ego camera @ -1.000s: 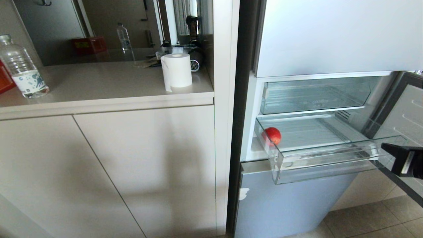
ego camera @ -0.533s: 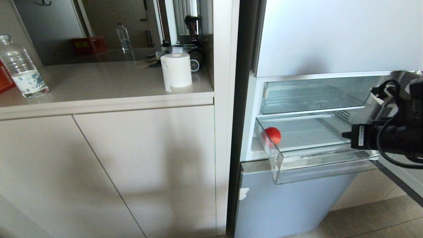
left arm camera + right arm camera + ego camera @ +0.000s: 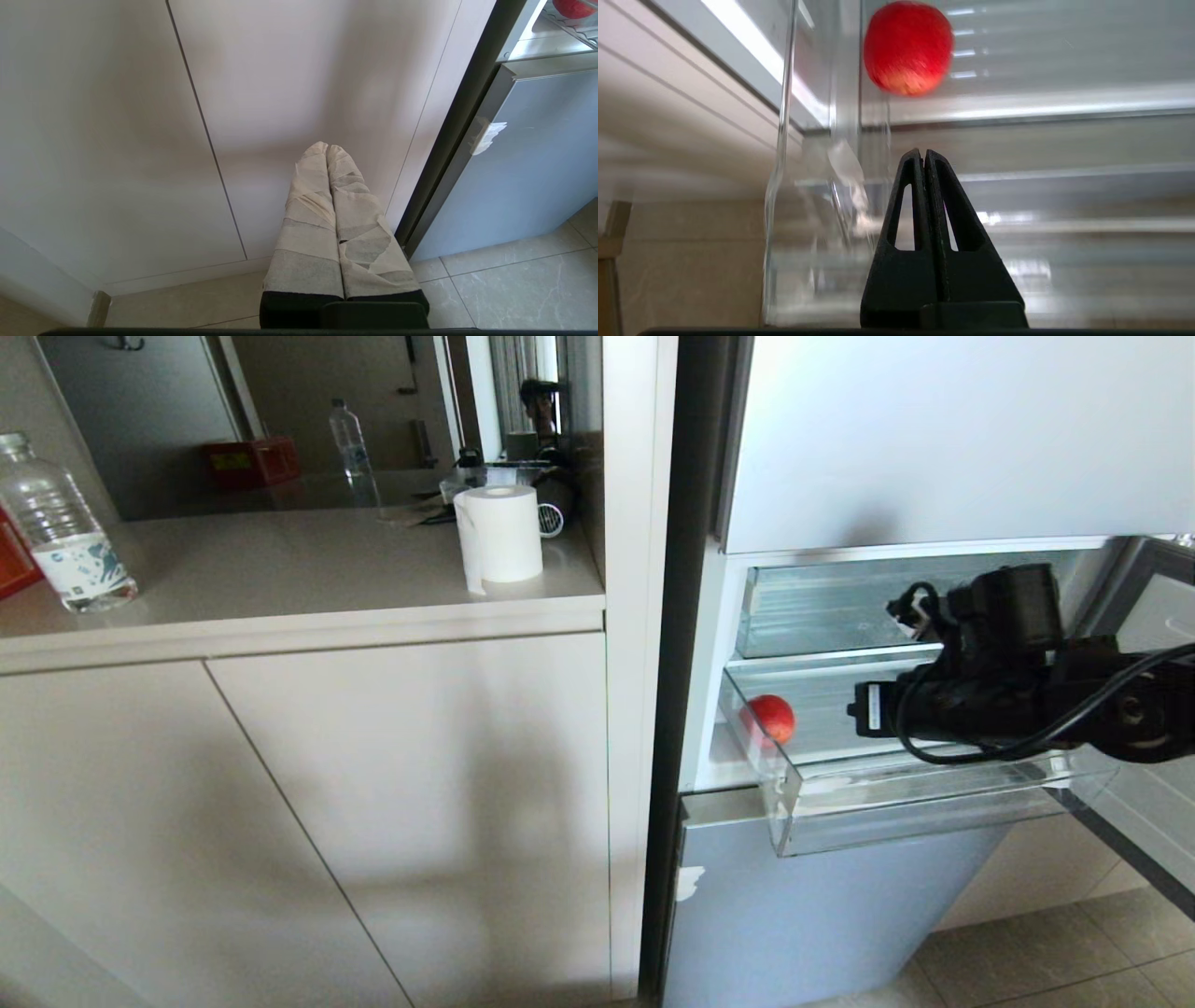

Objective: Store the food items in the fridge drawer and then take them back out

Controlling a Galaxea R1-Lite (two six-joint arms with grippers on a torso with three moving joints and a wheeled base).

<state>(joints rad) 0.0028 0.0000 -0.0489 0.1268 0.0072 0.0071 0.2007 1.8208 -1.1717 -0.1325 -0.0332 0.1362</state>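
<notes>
Apple (image 3: 771,719) sits in the left front corner of the pulled-out lower drawer (image 3: 896,807), against its clear wall. My right claw (image 3: 854,711) hangs over the drawer, fingers pressed together, empty, pointing at the apple, apart from it. Left claw (image 3: 328,148) pressed together, low by the cabinet door (image 3: 299,70).

right arm (image 3: 1027,700) | hides drawer's right side | apple (image 3: 908,46) blurred

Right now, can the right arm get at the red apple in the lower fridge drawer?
Probably yes. The lower drawer is pulled out and open on top, and the apple lies alone near its left wall. The right pincer points at it with nothing between, but it is shut and must open first.
</notes>
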